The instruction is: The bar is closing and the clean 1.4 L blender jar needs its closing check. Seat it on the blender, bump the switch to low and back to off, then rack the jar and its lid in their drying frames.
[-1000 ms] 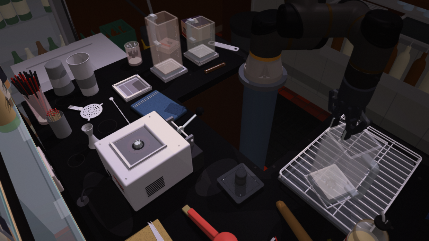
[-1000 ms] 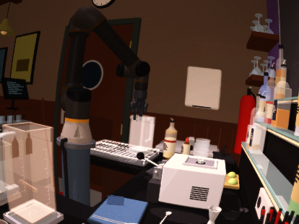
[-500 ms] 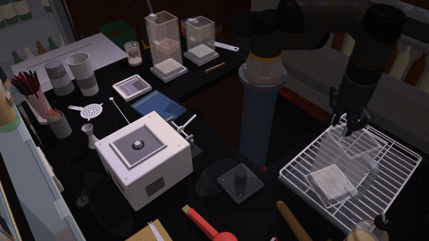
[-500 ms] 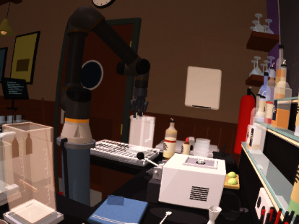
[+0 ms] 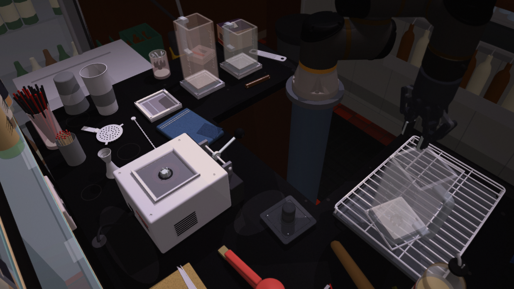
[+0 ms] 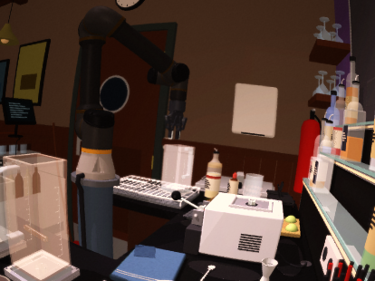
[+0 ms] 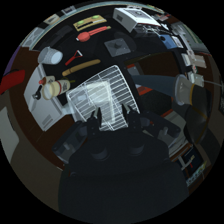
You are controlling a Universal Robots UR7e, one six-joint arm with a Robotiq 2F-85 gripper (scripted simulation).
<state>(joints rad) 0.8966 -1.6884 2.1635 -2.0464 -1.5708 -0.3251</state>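
Note:
My gripper [image 5: 424, 138] hangs open and empty just above the far rim of a clear blender jar [image 5: 409, 196], which stands upright on a white wire rack [image 5: 418, 205] at the right. From the second side camera the gripper [image 6: 174, 131] is a short way above the jar [image 6: 177, 165]. In the wrist camera the fingers [image 7: 112, 118] frame the jar's top [image 7: 97, 96]. The white blender base [image 5: 172, 187] sits mid-counter with its lever switch [image 5: 226, 145] on its right side. Two other clear jars [image 5: 196, 54] stand at the counter's far end. A square drying frame lies flat near them.
The rack's far edge lies right under the gripper. A bottle [image 5: 440, 278] and a rolling pin [image 5: 347, 264] lie at the rack's near corner. A dark square plate with a knob [image 5: 287, 217] sits between rack and blender. The arm's pedestal [image 5: 309, 143] stands behind.

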